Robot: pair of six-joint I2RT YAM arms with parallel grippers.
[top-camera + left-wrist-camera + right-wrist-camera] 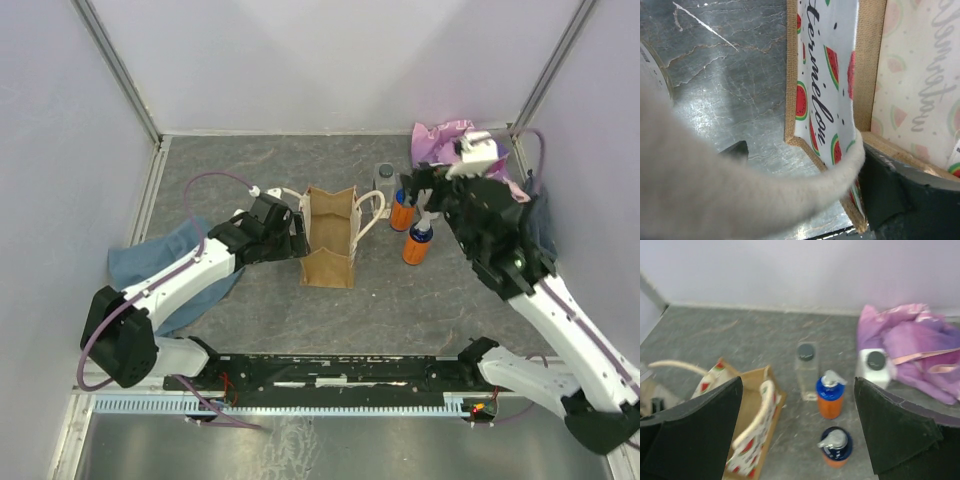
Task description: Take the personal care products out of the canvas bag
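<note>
right claw point(797, 385): wide open, holding nothing. Its dark fingers point(700, 435) fill both lower corners of the right wrist view. It hangs over the personal care products point(417, 246), right of the bag.
left claw point(296, 238): at the left wall of the canvas bag point(328, 255). In the left wrist view one dark finger point(900, 195) sits inside the watermelon-print wall, and a bit of the other shows outside the wall. It is open, not clamped on the wall; a blurred cream handle point(740, 200) covers the lower part of that view.
canvas bag: upright near the middle of the tabletop point(250, 170), mouth open, watermelon print on the outside of its side walls. The second handle loops out over its right rim.
personal care products: four bottles, all standing on the tabletop outside the bag, to its right.
orange bottle with blue pump cap point(830, 399): just right of the bag's right handle, in the middle of the group.
orange bottle with dark cap point(836, 446): just beside the blue-capped one, on the side nearer the arm bases. Cannot tell whether they touch.
clear bottle point(806, 367): grey cap, behind the blue-capped one, toward the back wall.
white bottle point(874, 367): dark cap, farthest right, up against the purple-pink cloth point(920, 340).
blue cloth point(150, 265): crumpled at the left edge of the tabletop, partly under the left arm, well apart from the bottles.
</note>
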